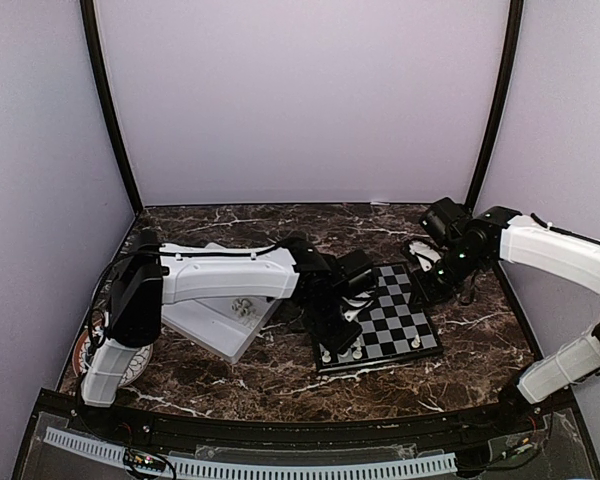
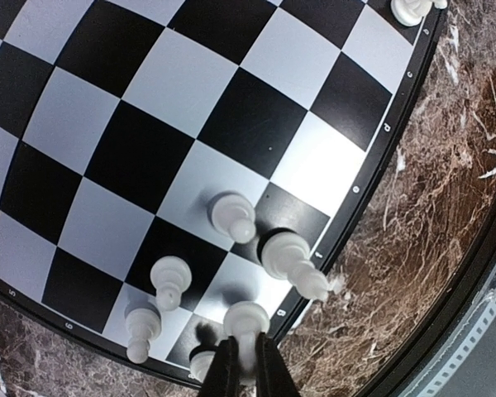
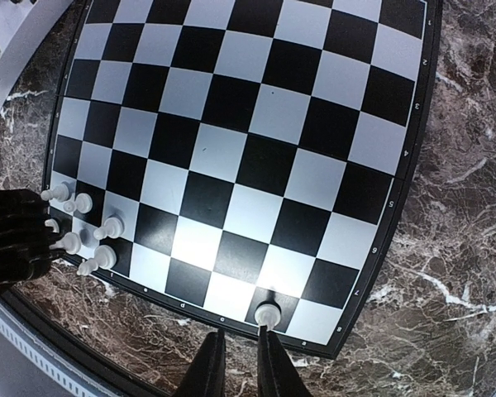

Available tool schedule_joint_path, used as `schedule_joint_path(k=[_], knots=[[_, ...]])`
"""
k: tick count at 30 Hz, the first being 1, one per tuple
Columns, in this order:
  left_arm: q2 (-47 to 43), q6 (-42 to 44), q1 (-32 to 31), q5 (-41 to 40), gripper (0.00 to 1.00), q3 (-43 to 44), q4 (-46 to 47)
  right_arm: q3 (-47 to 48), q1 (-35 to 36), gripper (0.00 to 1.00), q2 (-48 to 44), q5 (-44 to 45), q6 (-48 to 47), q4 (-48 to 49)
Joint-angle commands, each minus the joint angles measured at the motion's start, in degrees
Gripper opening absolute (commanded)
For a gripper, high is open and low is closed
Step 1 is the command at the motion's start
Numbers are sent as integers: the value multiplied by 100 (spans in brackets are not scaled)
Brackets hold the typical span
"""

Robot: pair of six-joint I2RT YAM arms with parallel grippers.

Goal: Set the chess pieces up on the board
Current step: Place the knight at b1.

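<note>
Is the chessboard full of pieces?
No, only a few white pieces stand near one edge of the board; most squares are bare.

On my feed the bench (image 1: pixel 280 375) is dark brown marble with white veins. A white rectangular tray (image 1: pixel 215 335) lies tilted on its left side, and a round patterned plate (image 1: pixel 83 357) sits near the left edge, partly hidden. Pale lilac walls (image 1: pixel 300 100) close it in, with black poles (image 1: pixel 110 110) in the corners.
</note>
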Motion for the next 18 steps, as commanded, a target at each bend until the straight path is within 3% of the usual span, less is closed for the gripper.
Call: schedule_joint_path(k=[1, 18], knots=[[54, -111, -45, 39, 0, -37, -62, -54, -26, 16, -96, 2, -55, 62], [137, -178, -45, 82, 8, -33, 9, -116, -22, 16, -130, -26, 2, 85]])
